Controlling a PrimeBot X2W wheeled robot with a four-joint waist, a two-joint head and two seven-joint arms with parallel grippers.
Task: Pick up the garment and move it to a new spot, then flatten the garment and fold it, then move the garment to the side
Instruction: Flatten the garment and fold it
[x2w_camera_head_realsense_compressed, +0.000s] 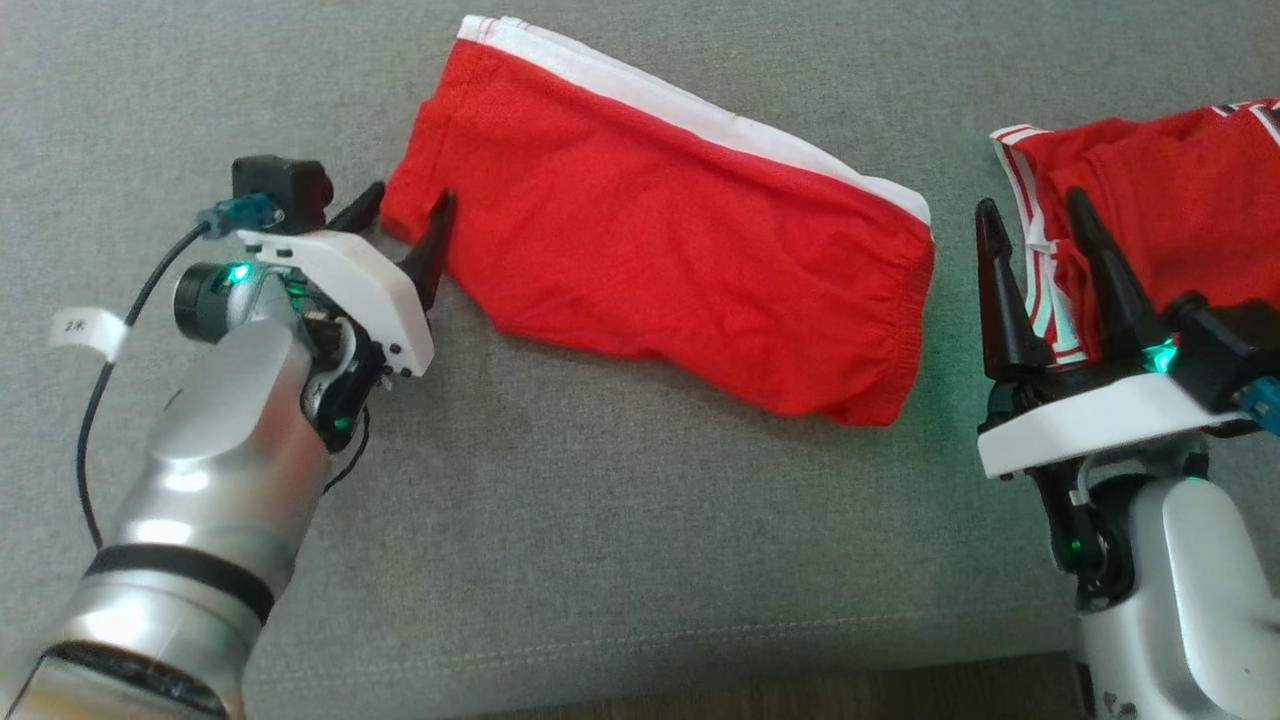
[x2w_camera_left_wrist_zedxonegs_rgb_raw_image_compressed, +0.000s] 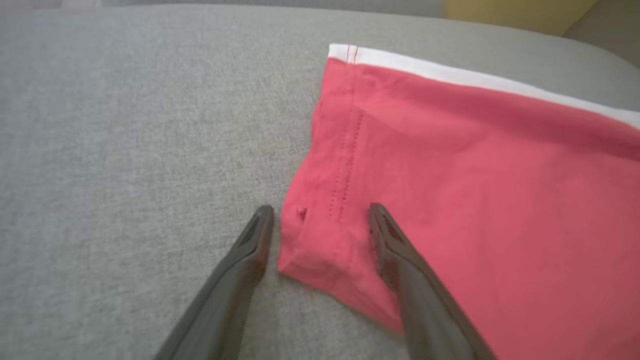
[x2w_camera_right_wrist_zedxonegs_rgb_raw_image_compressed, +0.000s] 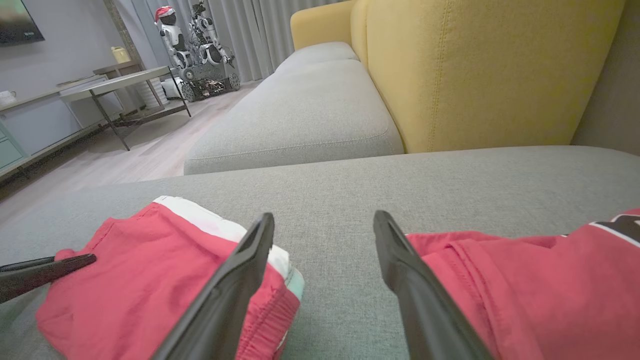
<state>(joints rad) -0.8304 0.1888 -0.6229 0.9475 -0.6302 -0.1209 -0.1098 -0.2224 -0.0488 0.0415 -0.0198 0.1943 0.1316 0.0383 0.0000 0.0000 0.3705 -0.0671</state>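
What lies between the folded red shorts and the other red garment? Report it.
Bare grey cushion, seen in the right wrist view between the right claw's open fingers.

shorts (x2w_camera_head_realsense_compressed: 660, 230): red cloth, matt; white side band smooth; hem puckered
cushion (x2w_camera_head_realsense_compressed: 600, 520): grey woven cloth, matt, slightly rough
left gripper (x2w_camera_head_realsense_compressed: 410, 195): fingers dark plastic, matt
forearm (x2w_camera_head_realsense_compressed: 215, 480): silvery, smooth, glossy
wrist plate (x2w_camera_head_realsense_compressed: 350, 280): white plastic, smooth
tag (x2w_camera_head_realsense_compressed: 88, 330): white paper or tape, can't tell which
second garment (x2w_camera_head_realsense_compressed: 1180, 210): red cloth at the cushion's right, white-striped trim
backrest (x2w_camera_right_wrist_zedxonegs_rgb_raw_image_compressed: 475, 75): yellow cloth, matt, behind the cushion
floor (x2w_camera_head_realsense_compressed: 800, 695): brown wood look, below the cushion's front edge
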